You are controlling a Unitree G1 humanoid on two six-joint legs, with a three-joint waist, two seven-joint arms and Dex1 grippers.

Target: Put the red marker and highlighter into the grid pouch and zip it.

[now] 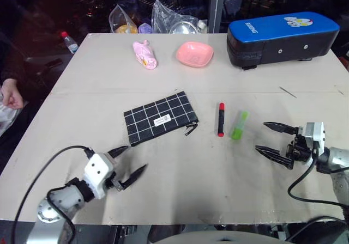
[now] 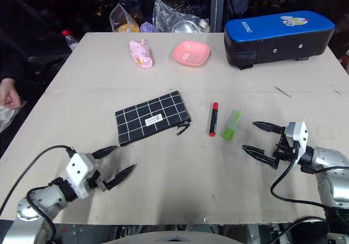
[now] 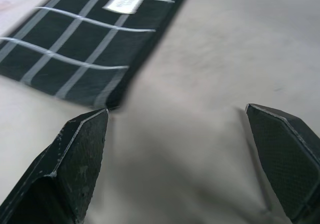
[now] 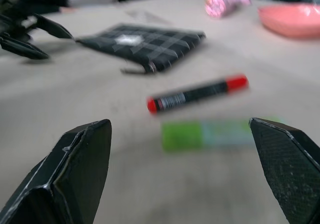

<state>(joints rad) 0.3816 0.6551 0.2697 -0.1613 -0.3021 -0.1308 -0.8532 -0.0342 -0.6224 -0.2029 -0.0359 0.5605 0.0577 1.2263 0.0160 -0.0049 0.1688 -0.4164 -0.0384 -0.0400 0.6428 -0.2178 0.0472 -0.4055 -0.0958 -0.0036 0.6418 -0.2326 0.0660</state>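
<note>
The grid pouch [image 1: 160, 117] lies flat near the table's middle, black with white lines, its zipper pull at its right end. To its right the red marker [image 1: 221, 119] lies lengthwise, and the light-green highlighter [image 1: 239, 125] lies just right of that. My left gripper [image 1: 136, 157] hovers open and empty just in front of the pouch's near left corner [image 3: 85, 39]. My right gripper [image 1: 260, 136] is open and empty a short way right of the highlighter, pointing at it. In the right wrist view the marker [image 4: 197, 94] and highlighter [image 4: 215, 134] lie ahead between the fingers.
A blue-topped black case [image 1: 281, 37] stands at the far right. A pink bowl [image 1: 194, 54] and a pink wrapped bundle [image 1: 145, 54] sit at the back. Plastic bags [image 1: 163, 18] and a bottle [image 1: 69, 41] lie past the far edge. A person's hand [image 1: 11, 94] rests left.
</note>
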